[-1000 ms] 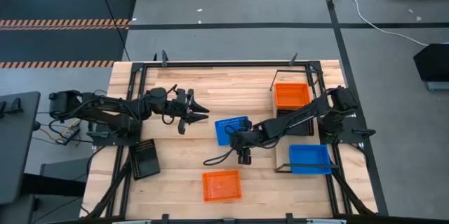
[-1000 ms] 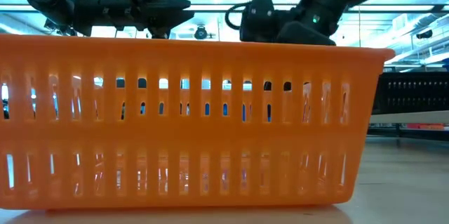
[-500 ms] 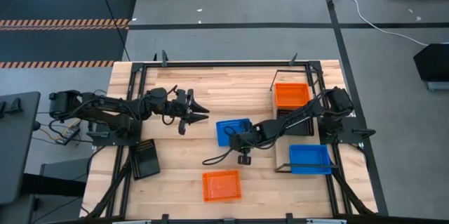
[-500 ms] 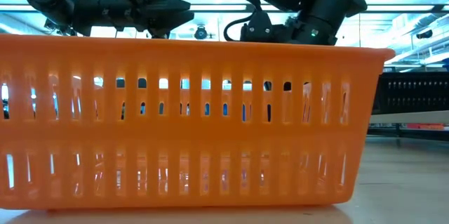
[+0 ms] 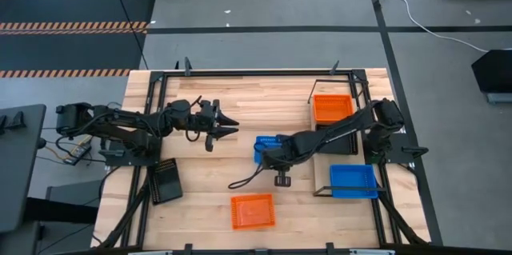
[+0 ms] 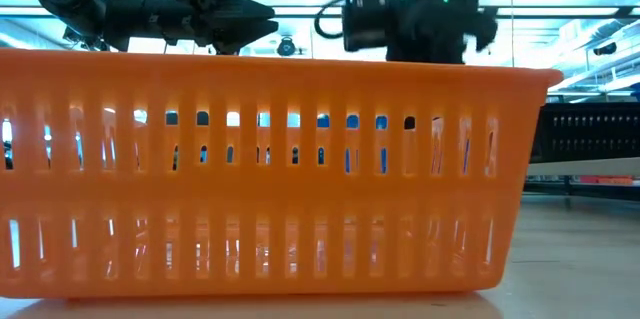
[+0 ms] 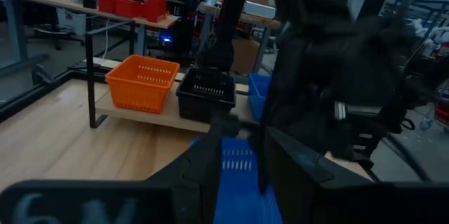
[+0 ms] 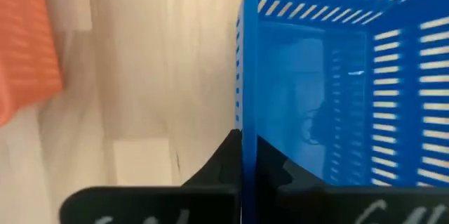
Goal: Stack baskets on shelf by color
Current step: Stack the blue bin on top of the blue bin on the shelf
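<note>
My right gripper (image 5: 269, 157) is shut on a blue basket (image 5: 269, 144) at mid-table, which is tipped up. My left gripper (image 5: 228, 129) hovers open left of it, holding nothing. The shelf (image 5: 320, 193) is a wooden board in a black wire frame at the right. On it stand an orange basket (image 5: 332, 108) at the far end, a black basket (image 7: 205, 92) partly under my right arm, and a blue basket (image 5: 354, 181) at the near end. Another orange basket (image 5: 252, 211) and a black one (image 5: 166, 180) rest on the table. My right gripper pinches one mesh side wall (image 8: 243, 104) of the blue basket at its rim, one finger inside the basket and one outside. The fingers come from the near side, slanting down. The basket is tilted in the hold; whether any of it rests on the table I cannot tell.
A black frame (image 5: 240, 72) runs round the tabletop. In the low view the near orange basket (image 6: 260, 169) blocks almost everything behind it. Bare wood lies between the left arm and the shelf at the far side.
My right gripper has shut on the blue basket's side wall. The basket, which lay flat on the table a second ago, is now tipped up on the held side. My right gripper has moved a little toward the shelf.
</note>
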Motion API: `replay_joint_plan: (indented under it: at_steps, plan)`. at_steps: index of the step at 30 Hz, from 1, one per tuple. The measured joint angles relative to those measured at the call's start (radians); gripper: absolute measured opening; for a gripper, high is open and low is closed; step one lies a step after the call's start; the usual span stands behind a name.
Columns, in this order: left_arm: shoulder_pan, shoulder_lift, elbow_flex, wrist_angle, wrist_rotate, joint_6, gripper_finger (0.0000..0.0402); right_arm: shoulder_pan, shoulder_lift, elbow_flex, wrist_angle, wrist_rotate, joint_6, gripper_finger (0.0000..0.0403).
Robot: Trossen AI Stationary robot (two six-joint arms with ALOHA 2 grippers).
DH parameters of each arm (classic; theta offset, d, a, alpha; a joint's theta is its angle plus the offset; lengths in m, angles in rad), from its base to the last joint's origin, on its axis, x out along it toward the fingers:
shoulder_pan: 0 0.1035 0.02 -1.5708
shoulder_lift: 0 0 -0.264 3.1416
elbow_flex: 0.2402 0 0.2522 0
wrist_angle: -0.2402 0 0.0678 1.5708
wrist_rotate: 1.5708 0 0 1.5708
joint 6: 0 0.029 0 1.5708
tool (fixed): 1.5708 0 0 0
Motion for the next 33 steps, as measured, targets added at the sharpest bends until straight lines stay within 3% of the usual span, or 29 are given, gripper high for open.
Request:
replay_joint_plan:
  at_steps: [10, 29, 33]
  plan:
    - [0.001, 0.0, 0.0, 0.004, -0.119, -0.005, 0.0116, 0.016, -0.002, 0.293, -0.38, -0.059, 0.035, 0.0018]
    - [-0.022, 0.0, 0.0, 0.026, -0.113, -0.015, 0.0116, 0.209, -0.002, 0.599, -0.866, -0.101, 0.369, 0.0008]
    - [-0.021, 0.0, 0.0, 0.026, -0.101, -0.016, 0.0116, 0.254, -0.036, 0.611, -0.854, -0.105, 0.441, 0.0012]
